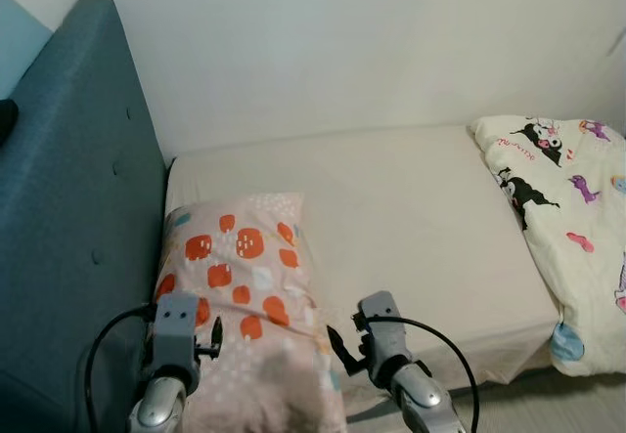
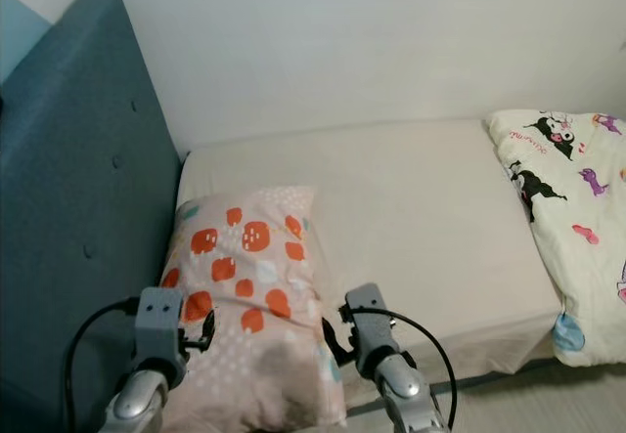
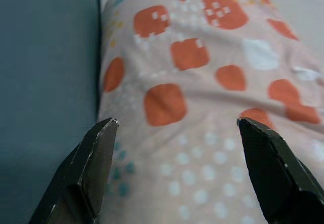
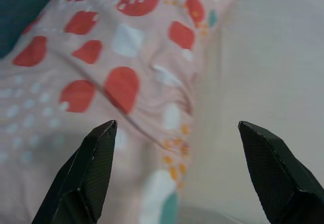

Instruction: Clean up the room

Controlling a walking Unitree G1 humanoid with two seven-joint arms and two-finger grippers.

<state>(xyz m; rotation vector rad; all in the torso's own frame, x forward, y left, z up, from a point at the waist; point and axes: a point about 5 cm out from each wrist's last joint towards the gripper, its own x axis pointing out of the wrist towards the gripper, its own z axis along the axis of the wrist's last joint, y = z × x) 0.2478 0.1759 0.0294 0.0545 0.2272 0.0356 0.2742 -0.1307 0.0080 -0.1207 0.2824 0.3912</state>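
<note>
Two tools, left tool (image 1: pixel 213 338) and right tool (image 1: pixel 342 345), hang released either side of the pillow (image 1: pixel 245 286) lying on the bed (image 1: pixel 411 228) against the headboard (image 1: pixel 78 218), so straightening it looks underway, calling next for closing in on its edges.

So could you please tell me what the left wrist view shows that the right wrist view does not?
Left wrist view: the blue headboard beside the pillow, seen past the open left claw. Right wrist view: the pillow's other edge against the bare cream mattress, past the open right claw. Both share the pink pillow with orange patches.
</note>
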